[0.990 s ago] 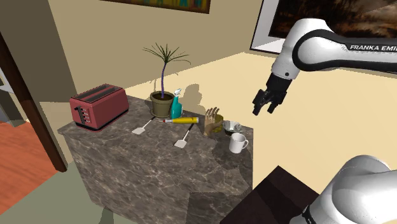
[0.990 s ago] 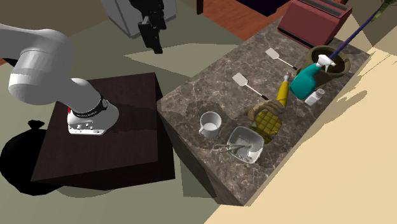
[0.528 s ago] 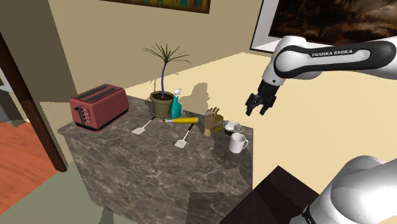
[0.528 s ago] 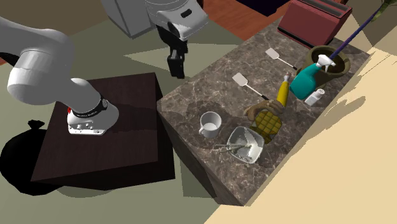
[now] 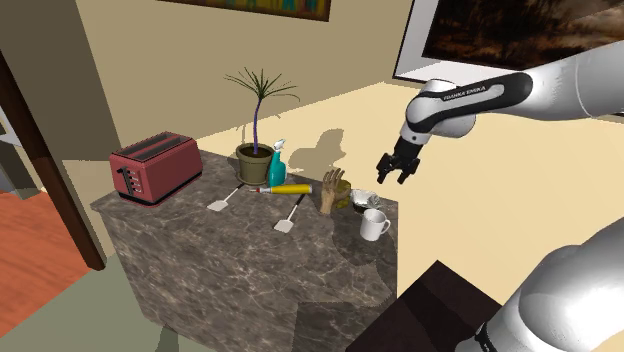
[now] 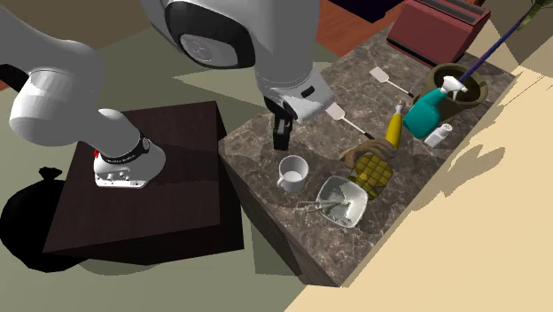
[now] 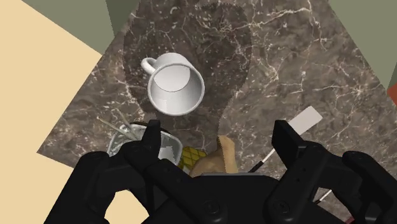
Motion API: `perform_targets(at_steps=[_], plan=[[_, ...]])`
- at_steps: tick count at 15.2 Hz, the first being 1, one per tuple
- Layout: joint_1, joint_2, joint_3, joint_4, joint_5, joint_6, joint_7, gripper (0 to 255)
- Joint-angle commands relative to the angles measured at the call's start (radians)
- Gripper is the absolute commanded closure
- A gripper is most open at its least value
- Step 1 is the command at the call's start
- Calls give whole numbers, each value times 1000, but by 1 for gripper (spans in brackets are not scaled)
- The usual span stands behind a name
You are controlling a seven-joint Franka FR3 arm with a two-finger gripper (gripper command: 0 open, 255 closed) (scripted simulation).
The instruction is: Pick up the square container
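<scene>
The square container (image 6: 341,199) is a pale grey dish holding thin metal utensils. It sits at the marble counter's corner, beside a white mug (image 6: 292,172). In the shoulder view the container (image 5: 362,198) lies behind the mug (image 5: 374,224). My gripper (image 5: 390,172) hangs open in the air, above and slightly right of the container, touching nothing. In the second exterior view the gripper (image 6: 282,135) hovers over the counter edge near the mug. In the wrist view the gripper (image 7: 217,137) is spread wide; the mug (image 7: 175,84) lies ahead, and the container (image 7: 130,137) is partly hidden behind one finger.
A tan hand-shaped object (image 5: 335,190) stands next to the container. Two white spatulas (image 5: 222,203) (image 5: 288,220), a yellow bottle (image 5: 288,188), a teal spray bottle (image 5: 277,165), a potted plant (image 5: 252,155) and a red toaster (image 5: 155,166) occupy the counter (image 5: 230,260). A wall rises behind.
The arm has swung toward the counter; the gripper has dropped and moved to the shoulder view's left, now near the mug and container. It stays open.
</scene>
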Motion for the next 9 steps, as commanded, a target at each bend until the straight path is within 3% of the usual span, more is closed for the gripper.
perform_targets(at_steps=[1, 9], plan=[[-4, 71, -23, 36, 29, 27, -33, 0], [-49, 385, -74, 230, 197, 92, -182, 0]])
